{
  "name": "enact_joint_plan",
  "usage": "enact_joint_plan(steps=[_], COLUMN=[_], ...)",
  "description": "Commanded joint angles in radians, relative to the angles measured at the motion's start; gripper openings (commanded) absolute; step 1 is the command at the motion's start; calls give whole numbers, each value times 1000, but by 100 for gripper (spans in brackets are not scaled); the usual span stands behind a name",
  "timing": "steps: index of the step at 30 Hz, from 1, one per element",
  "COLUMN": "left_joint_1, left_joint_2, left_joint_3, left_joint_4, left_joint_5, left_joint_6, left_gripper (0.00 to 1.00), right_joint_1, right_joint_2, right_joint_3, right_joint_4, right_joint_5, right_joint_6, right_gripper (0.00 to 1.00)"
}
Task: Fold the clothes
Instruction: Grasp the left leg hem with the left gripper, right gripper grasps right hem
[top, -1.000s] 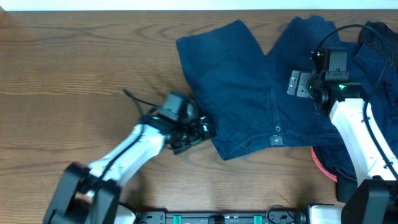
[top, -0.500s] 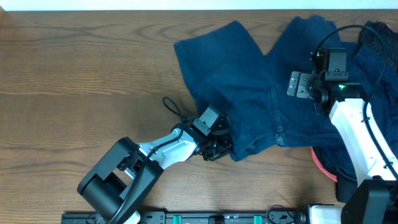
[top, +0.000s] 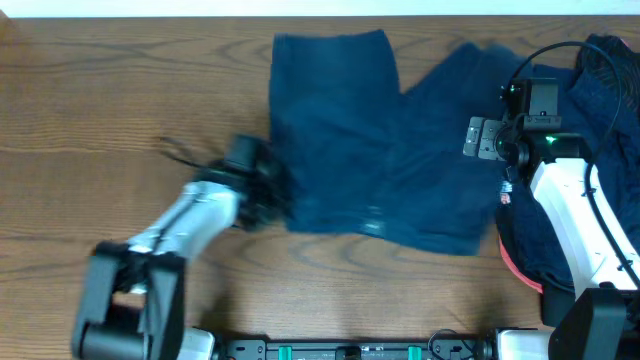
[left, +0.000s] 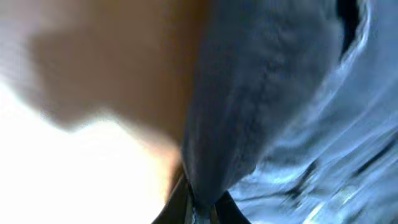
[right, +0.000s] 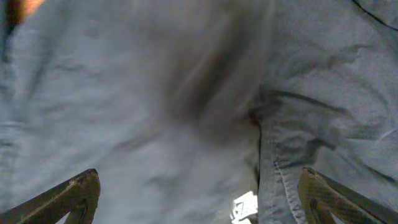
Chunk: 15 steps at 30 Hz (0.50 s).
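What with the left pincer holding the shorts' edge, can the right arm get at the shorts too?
Probably yes: the right pincer hangs open directly above the shorts, with nothing between.

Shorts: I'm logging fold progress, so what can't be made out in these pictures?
Left wrist: motion blur; which part of the shorts the left end effector pinches is unclear.
Overhead: the other clothes are cut off by the right edge and partly covered by the right arm.
Overhead: a red object is mostly hidden under cloth.
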Motion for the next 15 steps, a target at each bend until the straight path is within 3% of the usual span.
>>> enact_joint_plan(steps=[1,7,8,11,12,15], left_joint_1=[200,418,433,452,452,444], left_joint_2=[-49,-49,-49,-56,-58,-59], left_joint_3=[72,282,311,367,371,371], left_joint_4=[40,116,114,56,21,-171], left_joint_5=[-133,-120,-115,-53,-21,44], left_joint_6=[203,206,206,208,210,210], left_gripper=[6,7,22,89,98,98], right_joint_1=[-8,-8,-8,-8,-8,-8], right_joint_2=[-19,-19,-19,-19,-19,-19], right_joint_3=[8,8,8,8,8,8], right_joint_4=[-3,-2,-3,-5,-7,-29], right_joint_5=[-8,-43,-48,-54,-54,-58], right_joint_6=[10,11,10,11,10,10], right_gripper=[99,99,99,99,99,99])
